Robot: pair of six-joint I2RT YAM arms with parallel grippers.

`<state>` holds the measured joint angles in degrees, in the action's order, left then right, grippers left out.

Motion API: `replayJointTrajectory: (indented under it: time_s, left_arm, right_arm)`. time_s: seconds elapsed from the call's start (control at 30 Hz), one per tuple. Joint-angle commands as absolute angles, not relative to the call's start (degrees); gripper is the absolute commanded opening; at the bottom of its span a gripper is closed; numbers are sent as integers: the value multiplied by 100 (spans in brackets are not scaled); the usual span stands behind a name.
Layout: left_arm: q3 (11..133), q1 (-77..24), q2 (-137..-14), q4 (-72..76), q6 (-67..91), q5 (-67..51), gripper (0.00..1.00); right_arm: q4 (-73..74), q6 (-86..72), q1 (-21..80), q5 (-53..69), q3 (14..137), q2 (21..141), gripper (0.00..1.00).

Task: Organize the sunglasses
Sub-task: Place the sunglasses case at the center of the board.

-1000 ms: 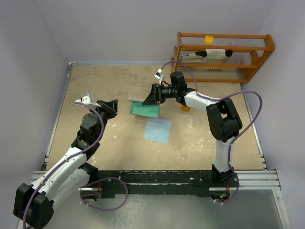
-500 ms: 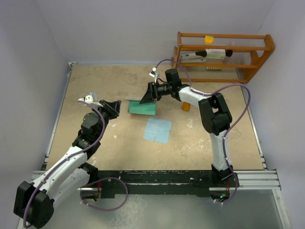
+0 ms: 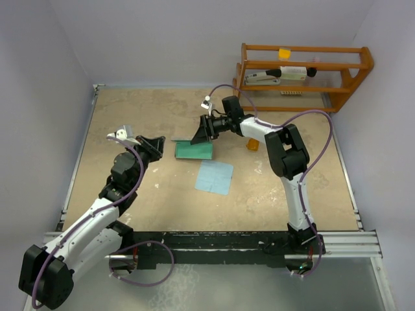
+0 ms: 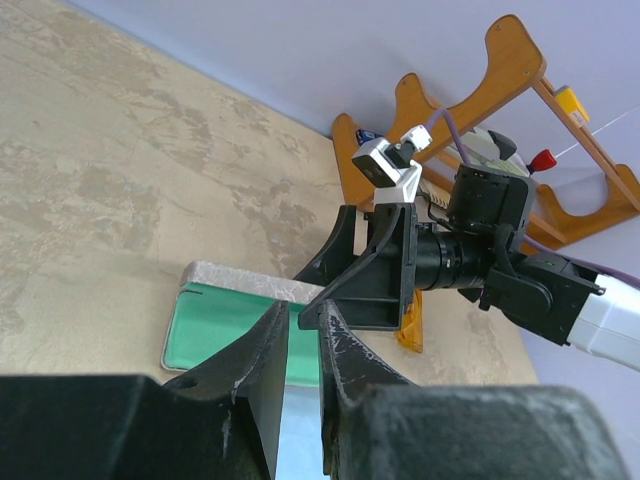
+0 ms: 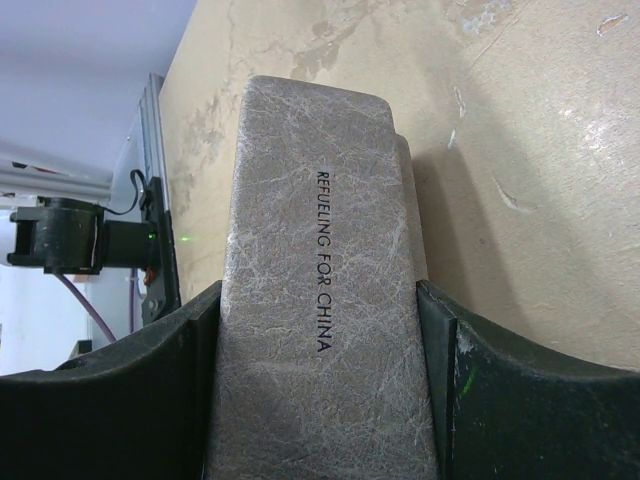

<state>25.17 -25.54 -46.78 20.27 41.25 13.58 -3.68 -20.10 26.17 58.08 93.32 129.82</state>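
**Right pincer clamps the grey case while the orange sunglasses lie on the table**

From above, the right gripper (image 3: 202,131) sits at the frame's centre, at the far edge of the open grey case (image 3: 194,150) with its green lining. The sunglasses (image 3: 252,144) lie on the table (image 3: 130,110) just right of centre, beside that arm and apart from the case. A light blue cloth (image 3: 214,177) lies just below the case, the left gripper (image 3: 152,144) hangs left of centre, and a wooden rack (image 3: 324,49) stands upper right. From the left wrist, its own fingers are drawn nearly together on nothing, with a thin slit between them. The sunglasses show lower centre-right, beneath the right gripper. From the right wrist, both fingers press the flanks of the case's grey lid, lettered "REFUELING FOR CHINA".
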Motion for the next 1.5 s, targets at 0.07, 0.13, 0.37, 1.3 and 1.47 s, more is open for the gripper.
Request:
replayJointTrajectory:
  time_s: [0.07, 0.13, 0.37, 1.3, 1.47]
  left_arm:
    - [2498, -2538, -4656, 2301, 4099, 1292, 16]
    - [2487, -2532, -4659, 2323, 4104, 1293, 16]
    - [2458, -2538, -4708, 2363, 4119, 1258, 16]
    - [2416, -2532, -4777, 2460, 4146, 1174, 16]
    - [2385, -2534, -4783, 2519, 4172, 1134, 16]
  right_arm:
    - [-406, -1925, 2542, 6017, 9475, 12940, 29]
    - [-436, -1932, 2527, 6019, 9444, 12929, 38]
    - [-553, -1975, 2471, 5988, 9323, 12814, 63]
    - [-566, -1955, 2356, 5562, 9158, 12674, 84]
    - [-354, -1737, 2326, 5016, 9020, 12507, 84]
